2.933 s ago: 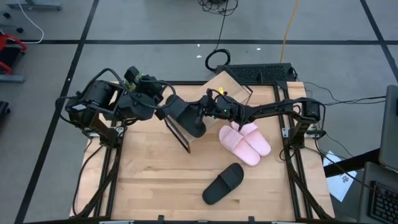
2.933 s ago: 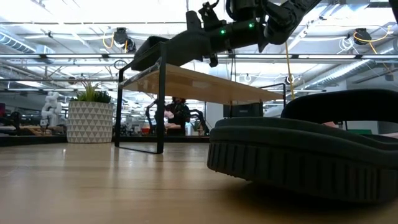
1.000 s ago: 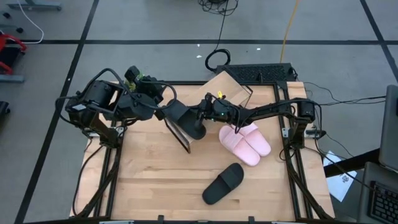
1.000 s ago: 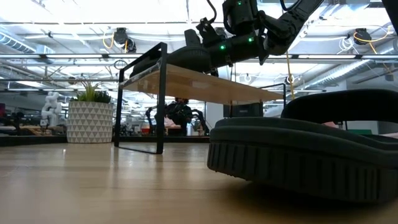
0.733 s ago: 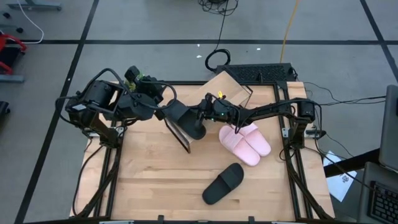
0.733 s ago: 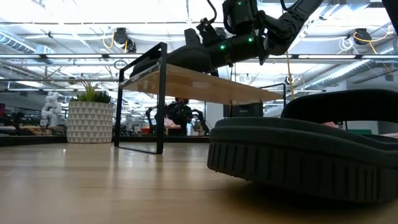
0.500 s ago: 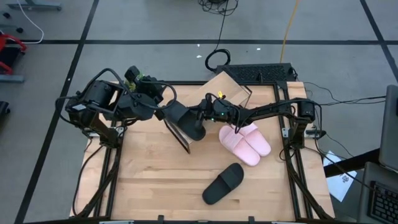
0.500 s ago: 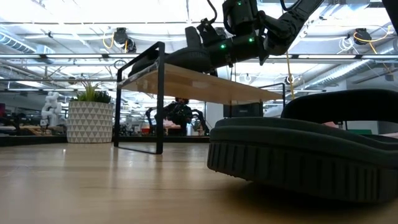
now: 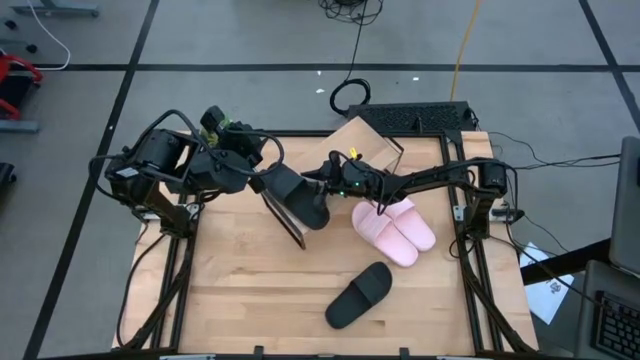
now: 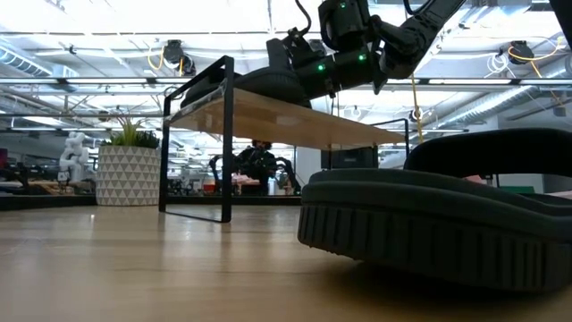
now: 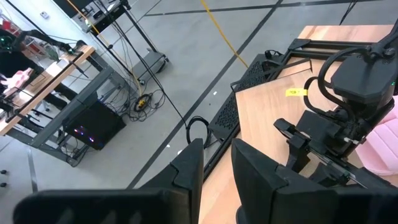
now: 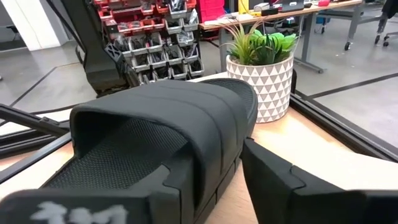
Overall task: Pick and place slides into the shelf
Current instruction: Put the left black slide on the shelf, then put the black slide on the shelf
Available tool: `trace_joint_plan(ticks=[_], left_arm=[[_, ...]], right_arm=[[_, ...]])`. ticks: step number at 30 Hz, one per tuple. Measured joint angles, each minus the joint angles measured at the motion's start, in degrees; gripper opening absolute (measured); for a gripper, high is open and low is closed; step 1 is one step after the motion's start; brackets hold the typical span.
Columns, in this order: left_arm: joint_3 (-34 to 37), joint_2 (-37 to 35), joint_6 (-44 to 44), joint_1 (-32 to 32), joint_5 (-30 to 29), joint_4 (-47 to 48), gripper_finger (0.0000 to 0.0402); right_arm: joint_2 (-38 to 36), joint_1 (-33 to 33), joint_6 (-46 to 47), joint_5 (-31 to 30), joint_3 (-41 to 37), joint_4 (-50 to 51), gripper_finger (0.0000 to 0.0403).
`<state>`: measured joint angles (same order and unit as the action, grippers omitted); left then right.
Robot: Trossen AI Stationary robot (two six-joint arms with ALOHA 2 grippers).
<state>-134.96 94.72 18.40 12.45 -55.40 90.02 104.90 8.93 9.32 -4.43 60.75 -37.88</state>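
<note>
My right gripper (image 9: 322, 185) (image 12: 217, 162) is opening around one black slide (image 9: 298, 198) (image 10: 259, 82), which lies on top of the shelf (image 9: 365, 135) (image 10: 295, 121) near its left end. The shelf stands slantwise at the table's far middle. My left gripper (image 9: 262, 180) (image 11: 216, 149) waits open beside the shelf's left end panel; a narrow gap shows between its fingers, with nothing in it. The second black slide (image 9: 360, 295) (image 10: 438, 224) lies sole down near the table's near edge. The pink pair (image 9: 395, 228) lies side by side right of the shelf. My right gripper is loosening its hold on the black slide at the side of its strap (image 12: 227, 140), where it meets the sole. One finger (image 12: 177, 180) is inside under the strap and the other (image 12: 273, 180) outside. The fingers come level from the table's right. The slide's sole rests on the shelf board (image 12: 292, 134).
A dark keyboard-like mat (image 9: 410, 117) sits at the table's far edge behind the shelf. A potted plant (image 10: 130, 170) stands on the table's far left corner. Bare wood lies at the table's near left (image 9: 240, 290).
My right gripper has lowered the black slide a little onto the shelf top and begun to open. The shelf's left end panel has shifted slightly left.
</note>
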Motion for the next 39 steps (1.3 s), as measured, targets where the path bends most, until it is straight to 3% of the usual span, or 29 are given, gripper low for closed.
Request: trace_joint_plan(ticks=[25, 39], left_arm=[[0.0, 0.0, -0.2, 0.0, -0.1, 0.0, 0.0088], [0.0, 0.0, -0.2, -1.6, -0.1, 0.0, 0.0088]], right_arm=[[-0.7, -0.2, 0.5, 0.4, 0.0, 0.5, 0.0199], [-2.2, -0.2, 0.4, 1.9, -0.1, 1.6, 0.0211]])
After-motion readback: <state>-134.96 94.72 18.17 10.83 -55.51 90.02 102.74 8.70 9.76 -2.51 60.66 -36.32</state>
